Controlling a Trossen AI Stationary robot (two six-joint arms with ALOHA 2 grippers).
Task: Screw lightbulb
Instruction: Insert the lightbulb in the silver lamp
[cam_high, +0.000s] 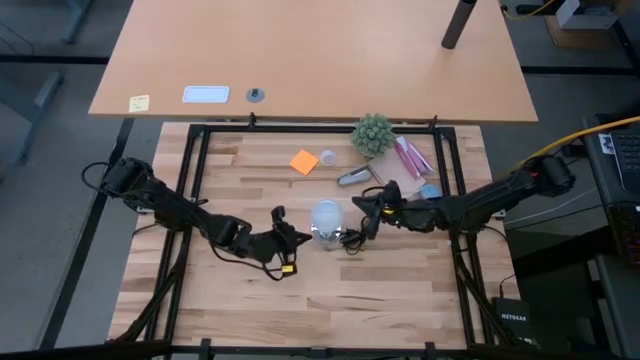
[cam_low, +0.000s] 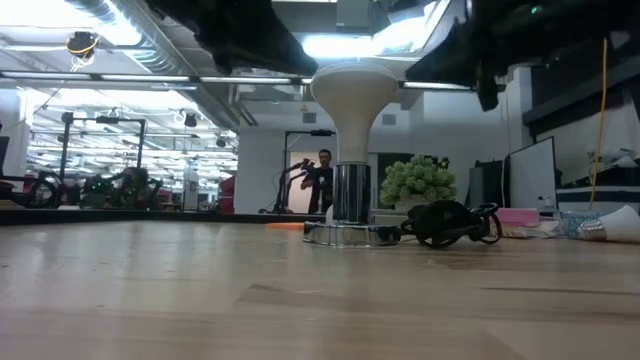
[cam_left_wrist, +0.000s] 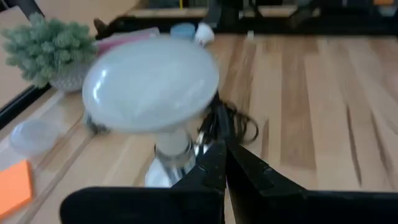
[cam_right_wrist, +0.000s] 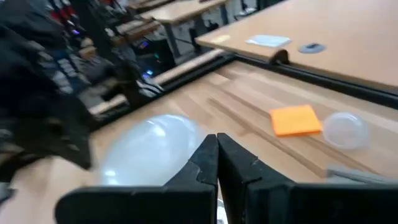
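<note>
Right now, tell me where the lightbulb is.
In the high view the lightbulb stands upright in the silver base near the table's middle, between the two shut hands, left hand and right hand.

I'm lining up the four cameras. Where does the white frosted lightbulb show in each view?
High view: white frosted lightbulb at table centre, between both arms.
Low view: centre, upright on the shiny silver base.
Left wrist view: upper left-centre.
Right wrist view: lower left.
Shared landmark: small green potted plant; not in right wrist view.
</note>
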